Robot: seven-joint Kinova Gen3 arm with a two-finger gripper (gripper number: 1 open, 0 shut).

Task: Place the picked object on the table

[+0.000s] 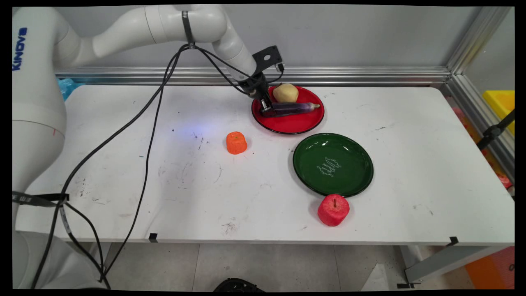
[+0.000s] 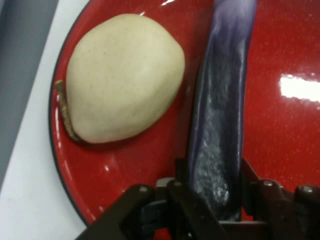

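Right now gripper (image 1: 266, 107) clamped on eggplant (image 1: 292, 108) lying on red plate (image 1: 294, 125); potato (image 2: 122, 77) beside eggplant, same plate, w/ green plate (image 1: 333, 164) nearby.

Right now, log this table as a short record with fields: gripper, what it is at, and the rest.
gripper: gripper low over the red plate, one finger on each side of the eggplant
grip state: closed on it
on red plate: eggplant lying flat, potato beside it
green plate: bare, nearer the front
loose on table: orange piece; red apple at green plate's near rim
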